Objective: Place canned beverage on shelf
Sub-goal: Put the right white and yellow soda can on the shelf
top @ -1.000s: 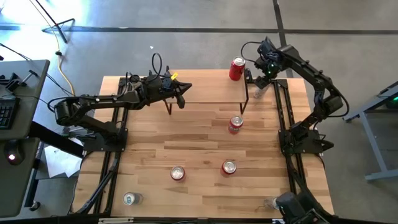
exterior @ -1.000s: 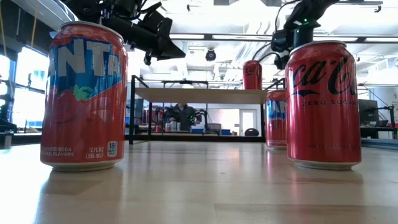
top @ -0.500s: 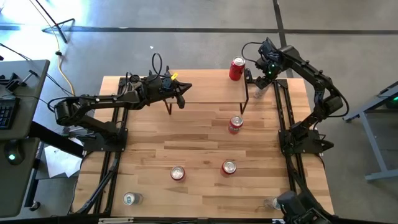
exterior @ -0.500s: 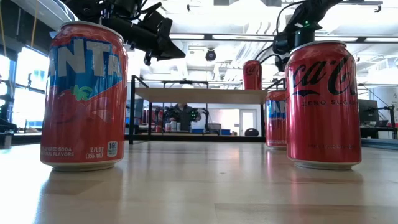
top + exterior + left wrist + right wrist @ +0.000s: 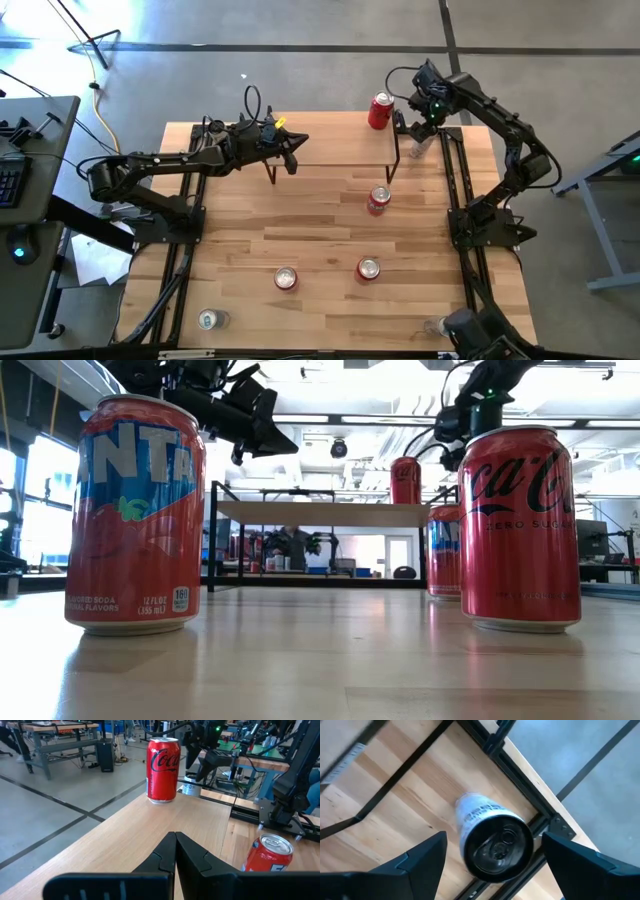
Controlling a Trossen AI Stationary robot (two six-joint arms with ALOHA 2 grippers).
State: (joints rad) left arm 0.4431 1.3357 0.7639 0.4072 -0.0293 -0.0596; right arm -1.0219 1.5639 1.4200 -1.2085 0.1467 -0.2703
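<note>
One can (image 5: 495, 842) stands upright directly beneath your right end effector (image 5: 492, 857), fingers spread apart. Your left end effector (image 5: 175, 851), fingers together, hovers over the shelf (image 5: 330, 140).

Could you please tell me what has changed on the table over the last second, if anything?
Nothing visibly changed. The right gripper still hovers open above the silver can beside the shelf, the red can stays on the shelf, and the shut left gripper keeps its place over the shelf's other end.

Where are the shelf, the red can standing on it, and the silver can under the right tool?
shelf (image 5: 330, 140), high view, bare wooden top.
red can (image 5: 380, 111), high view, side of the body.
silver can (image 5: 495, 845), right wrist view, dark lid.
</note>
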